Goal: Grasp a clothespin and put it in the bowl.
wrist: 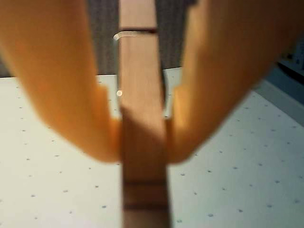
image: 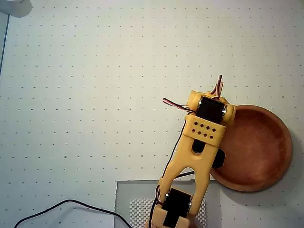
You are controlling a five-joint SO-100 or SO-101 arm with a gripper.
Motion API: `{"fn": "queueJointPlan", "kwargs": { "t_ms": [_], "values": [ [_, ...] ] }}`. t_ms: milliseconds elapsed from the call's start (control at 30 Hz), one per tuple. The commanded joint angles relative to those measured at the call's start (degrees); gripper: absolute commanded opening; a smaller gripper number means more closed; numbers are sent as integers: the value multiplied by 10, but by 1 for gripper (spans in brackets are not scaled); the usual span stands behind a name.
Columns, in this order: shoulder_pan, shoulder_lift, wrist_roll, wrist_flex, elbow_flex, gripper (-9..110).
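Gripping a slim, light tan wooden spring clothespin [wrist: 142,133] between its two orange plastic fingers [wrist: 71,95], the hand [wrist: 142,142] is closed on the pin's middle, as the wrist view shows; the pin runs lengthwise through the grip, its wire spring visible near the top. In the overhead view, the yellow-orange jointed robot arm [image: 199,152] reaches up from the bottom edge, its wrist sitting just at the left rim of the large, round, shallow reddish-brown wooden bowl [image: 259,147], which looks empty. The white dotted worktop [image: 95,95] shows beneath the pin in the wrist view, not the bowl. So the grasp appears done; carrying the pin over the bowl and releasing it remain.
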Motion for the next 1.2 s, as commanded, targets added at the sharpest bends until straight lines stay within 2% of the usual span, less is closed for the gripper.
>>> {"fn": "queueJointPlan", "kwargs": {
  "t_ms": [0,300,900,1167],
  "values": [
    [47,23,-4,10,-7,-3],
    [84,-2,4,16,-5,-3],
    [88,-69,6,8,80,-3],
    [147,-117,-2,-33,71,-3]
  ]
}}
